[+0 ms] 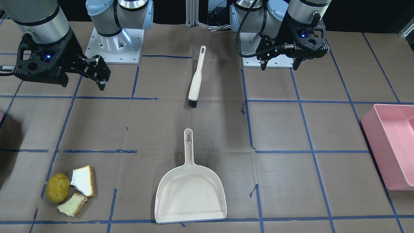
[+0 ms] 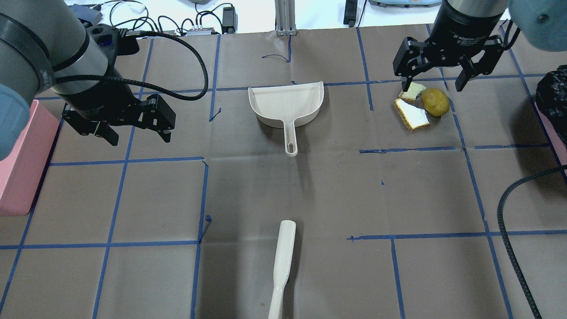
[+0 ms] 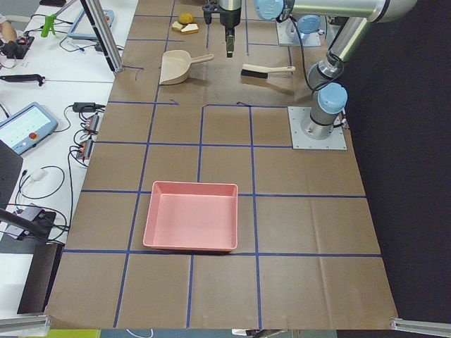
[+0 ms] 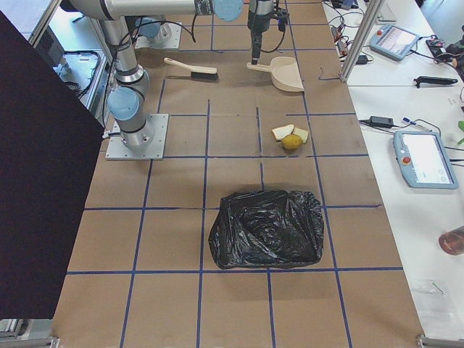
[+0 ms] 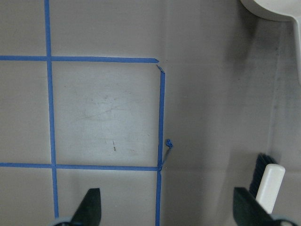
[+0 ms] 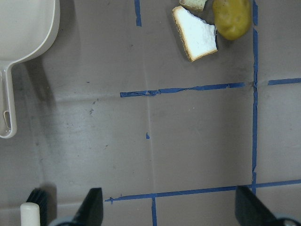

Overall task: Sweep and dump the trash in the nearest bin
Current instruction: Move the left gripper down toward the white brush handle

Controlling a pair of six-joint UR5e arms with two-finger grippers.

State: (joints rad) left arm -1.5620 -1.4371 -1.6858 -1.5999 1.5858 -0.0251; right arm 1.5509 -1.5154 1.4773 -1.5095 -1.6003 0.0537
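Overhead exterior: "2F Adaptive" lettering above right hand (image 2: 435, 83).

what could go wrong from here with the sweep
1. The yellow-brown lump is round, so a brush stroke may roll it past the dustpan instead of in.
2. The two bread pieces lie well to the side of the dustpan, so crumbs may scatter on the way.
3. Both the left pincer and right pincer are open and empty; the brush lies ungrasped.
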